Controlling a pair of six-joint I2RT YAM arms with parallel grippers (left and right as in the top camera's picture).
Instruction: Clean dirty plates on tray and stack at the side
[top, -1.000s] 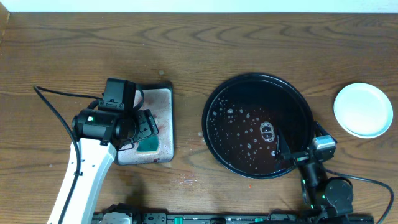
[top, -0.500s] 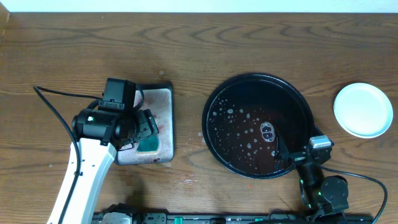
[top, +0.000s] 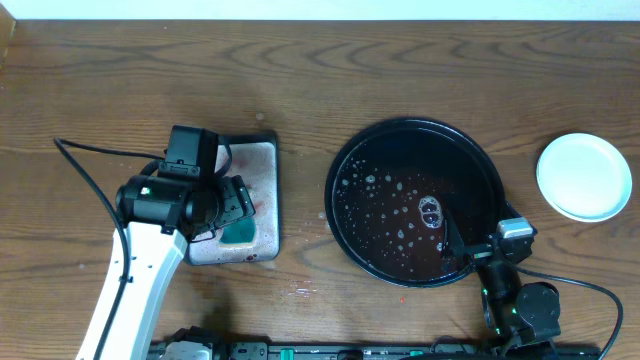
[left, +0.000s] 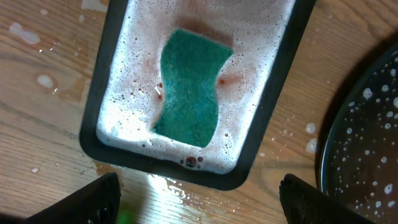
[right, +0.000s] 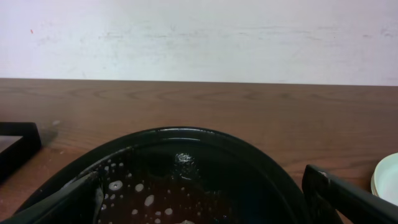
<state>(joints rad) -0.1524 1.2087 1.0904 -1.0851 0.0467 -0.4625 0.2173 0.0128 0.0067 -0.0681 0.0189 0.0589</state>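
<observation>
Because each wrist camera catches only the dark inner edges of its own fingers, little of either tool can be made out up close. The left tool (left: 199, 190) is spread wide and empty. Its fingers (left: 102, 196) hang above the near end of the small rectangular tray (left: 281, 93), and in the overhead view the arm's body hides that tray's left part. A green sponge (left: 189, 93) lies in pinkish-white foam inside it, only its lower corner showing from above (top: 238, 232).

The right tool (right: 200, 186) is also spread apart, gripping nothing, raised over the near right rim of the round black tray (right: 180, 132). The lower half of this tray is cut off in that view. Seen from overhead, the tray (top: 380, 150) sits right of centre, wet, speckled with white bubbles over a reddish film.

The plates (top: 584, 176) rest on the bare counter (top: 300, 80) to the right of the round tray, apart from it. They read as one white disc, so their number cannot be told, and the right wrist camera catches only a pale sliver (right: 387, 177).

The counter is brown wood grain, with wet spots (left: 25, 34) beside the rectangular tray. A black cable (top: 80, 165) trails across it at the left. Beyond its far edge stands a plain whitish wall (right: 199, 37).
</observation>
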